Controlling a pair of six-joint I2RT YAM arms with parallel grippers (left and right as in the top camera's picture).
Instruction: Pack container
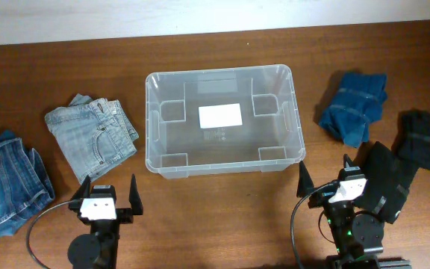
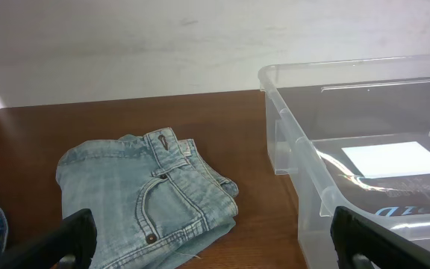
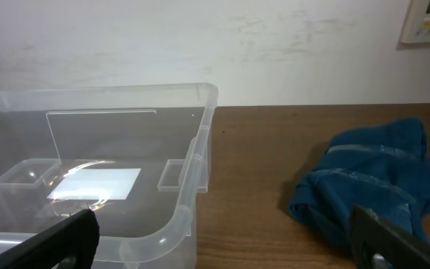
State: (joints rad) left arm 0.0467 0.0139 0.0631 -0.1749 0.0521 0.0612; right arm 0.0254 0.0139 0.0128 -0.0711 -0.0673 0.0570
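Grippers sit along the bottom edge of the overhead frame; the left gripper (image 1: 109, 193) at lower left and the right gripper (image 1: 325, 176) at lower right both stand spread as wide as they go, with nothing between the fingers; bare brown table (image 1: 222, 224) lies under them. Just beyond, in the centre of the frame, is the container (image 1: 226, 165), upright and empty, a white label (image 1: 220, 116) on its floor; clear thin plastic, rounded corners, moulded steps inside, a rolled lip all round. It should be light, and stiff at the lip though springy in the walls; the smooth sides look slippery, so the lip is the likely place to pinch it if it needs steadying. Left of it, near but apart, lies a folded pair of pale jeans (image 1: 92, 134), coarse denim with seams and a rivet; at the far left edge a darker pair of jeans (image 1: 6, 183) lies rumpled. To the upper right a blue garment (image 1: 355, 104) sits bunched; a black garment (image 1: 424, 134) lies at the right edge; all are probably soft and limp, best gathered at a thick fold.
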